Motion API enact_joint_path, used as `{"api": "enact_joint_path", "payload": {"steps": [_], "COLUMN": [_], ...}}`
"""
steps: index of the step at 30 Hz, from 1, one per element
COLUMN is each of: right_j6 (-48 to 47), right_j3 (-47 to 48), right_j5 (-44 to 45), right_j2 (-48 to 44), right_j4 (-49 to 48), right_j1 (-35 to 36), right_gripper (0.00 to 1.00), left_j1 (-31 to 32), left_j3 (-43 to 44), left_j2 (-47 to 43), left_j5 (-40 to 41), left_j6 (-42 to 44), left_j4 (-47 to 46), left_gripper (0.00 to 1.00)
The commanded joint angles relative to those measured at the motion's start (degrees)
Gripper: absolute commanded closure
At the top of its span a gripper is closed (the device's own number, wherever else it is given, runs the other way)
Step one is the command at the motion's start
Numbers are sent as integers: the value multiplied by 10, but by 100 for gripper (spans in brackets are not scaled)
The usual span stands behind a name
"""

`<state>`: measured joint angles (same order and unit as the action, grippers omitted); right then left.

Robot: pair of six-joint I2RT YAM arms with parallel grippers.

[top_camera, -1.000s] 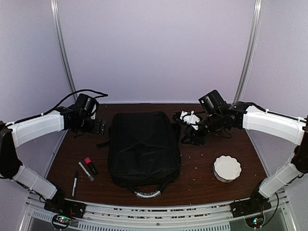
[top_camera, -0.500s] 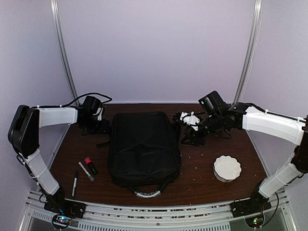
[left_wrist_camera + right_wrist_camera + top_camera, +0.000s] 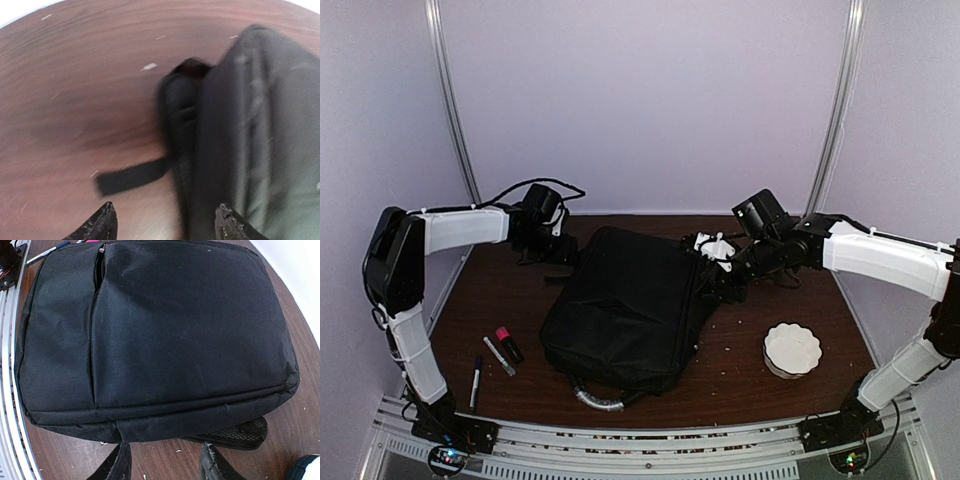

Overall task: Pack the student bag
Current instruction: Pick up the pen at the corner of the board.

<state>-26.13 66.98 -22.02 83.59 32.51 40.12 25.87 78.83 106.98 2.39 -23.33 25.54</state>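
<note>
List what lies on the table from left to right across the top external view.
In order: dark pen → red-capped black stick → student bag → white bowl.

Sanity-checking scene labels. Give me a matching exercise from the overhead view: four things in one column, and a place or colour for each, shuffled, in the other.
Things:
1. backpack
2. bowl
3. pen
4. stubby marker

Descriptions:
a. white, right of the backpack
b. red cap, just left of the backpack
c. black, in the middle of the table
d. leftmost of all, by the near edge

Pairs: 1-c, 2-a, 3-d, 4-b.
</note>
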Motion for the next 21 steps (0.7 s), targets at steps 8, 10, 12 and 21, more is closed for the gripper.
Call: {"api": "enact_joint_path", "payload": {"steps": [8,10,12,21], "right_j6": [2,-1,-5,-14], "right_j3": [-1,-3,-4,-8], "right_j5": [-8,-8,-7,-6], "right_j2": [-6,-8,-9,-21], "right_j4": [3,2,3,4], "right_j1": [-4,-3,-4,-3], "right_gripper": [53,53,53,53], "left_j1": [-9,-9,-9,-8], "left_j3": [-135,-163,-184,-231], "left_j2": [-256,-291,-326,-330], "left_j5": [149,138,118,47], "left_j6": [-151,-175,-200,-264], "left_j4": [211,248,272,317], "left_gripper": [30,30,31,38]}}
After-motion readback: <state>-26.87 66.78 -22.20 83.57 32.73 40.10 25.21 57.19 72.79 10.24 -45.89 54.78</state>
